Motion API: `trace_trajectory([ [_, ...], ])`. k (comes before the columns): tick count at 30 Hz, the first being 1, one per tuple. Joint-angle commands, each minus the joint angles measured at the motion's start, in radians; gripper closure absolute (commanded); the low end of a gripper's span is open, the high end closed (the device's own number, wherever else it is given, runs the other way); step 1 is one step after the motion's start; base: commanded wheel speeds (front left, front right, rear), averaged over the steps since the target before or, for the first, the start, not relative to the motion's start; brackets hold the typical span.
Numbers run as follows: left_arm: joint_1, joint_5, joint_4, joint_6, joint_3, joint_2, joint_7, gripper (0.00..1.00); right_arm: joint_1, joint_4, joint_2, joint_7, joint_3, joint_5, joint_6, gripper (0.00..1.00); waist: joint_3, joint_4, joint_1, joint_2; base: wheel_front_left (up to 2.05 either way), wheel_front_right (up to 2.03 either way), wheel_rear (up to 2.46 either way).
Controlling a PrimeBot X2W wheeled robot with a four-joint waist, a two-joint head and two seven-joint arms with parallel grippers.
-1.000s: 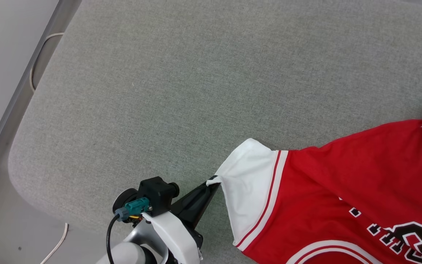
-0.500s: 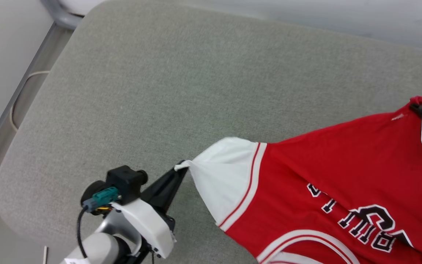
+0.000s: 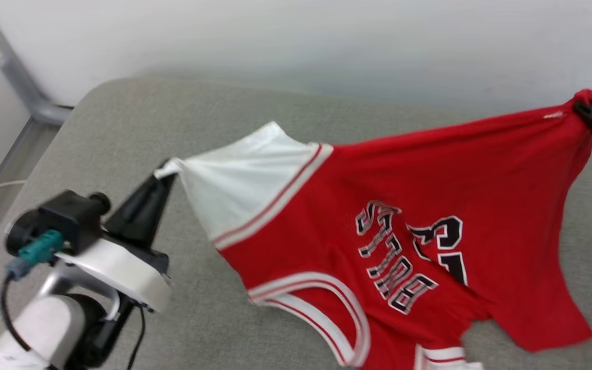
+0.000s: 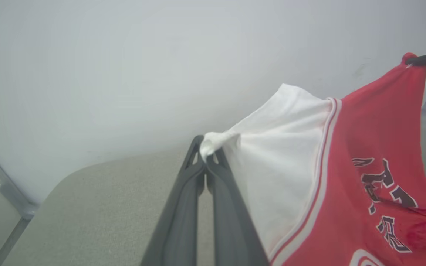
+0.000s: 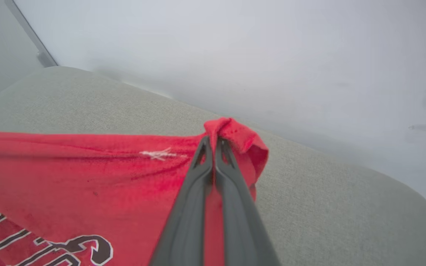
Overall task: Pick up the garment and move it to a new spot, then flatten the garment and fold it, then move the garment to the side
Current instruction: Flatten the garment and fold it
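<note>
Head view: the garment (image 3: 378, 205) is held stretched over the grey padded surface (image 3: 121, 118) (its print reads sideways) between the left gripper (image 3: 165, 172) and the right gripper (image 3: 584, 109).
Left wrist view: the jaws are pressed together on the white sleeve (image 4: 279, 147) tip.
Right wrist view: the jaws are clamped on a bunched red corner.

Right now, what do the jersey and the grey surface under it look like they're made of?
The garment looks like a soft, matte knit fabric, possibly cotton or polyester. It hangs in loose folds and wrinkles with no shine. The grey surface looks like matte woven upholstery cloth over padding, judging by its fine speckled weave and rounded corner.
</note>
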Motion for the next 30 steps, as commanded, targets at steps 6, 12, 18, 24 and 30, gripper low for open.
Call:
trace_trajectory([
  [6, -0.038, 0.003, -0.087, 0.064, 0.096, 0.063, 0.019, 1.0, 0.056, -0.117, -0.016, -0.037, -0.067, -0.007, -0.002, 1.0, -0.067, -0.082, 0.0002, 0.0, 0.0, 0.0, 0.0],
  [12, -0.071, 0.004, -0.149, 0.103, 0.169, 0.1, 0.024, 1.0, 0.099, -0.234, 0.001, -0.02, -0.132, -0.015, -0.002, 1.0, -0.086, -0.118, 0.0002, 0.0, 0.0, 0.0, 0.0],
  [18, -0.117, 0.007, -0.211, 0.132, 0.241, 0.14, 0.029, 1.0, 0.134, -0.364, 0.036, 0.005, -0.207, -0.034, -0.002, 1.0, -0.093, -0.15, 0.0002, 0.0, 0.0, 0.0, 0.0],
  [24, -0.163, 0.005, -0.247, 0.157, 0.303, 0.156, 0.017, 1.0, 0.133, -0.452, 0.077, 0.018, -0.259, -0.059, -0.002, 1.0, -0.078, -0.175, 0.0002, 0.0, 0.0, 0.0, 0.0],
  [30, -0.231, 0.014, -0.225, 0.145, 0.326, 0.186, 0.026, 1.0, 0.073, -0.482, 0.092, 0.003, -0.286, -0.097, -0.002, 1.0, -0.023, -0.193, 0.0002, 0.0, 0.0, 0.0, 0.0],
])
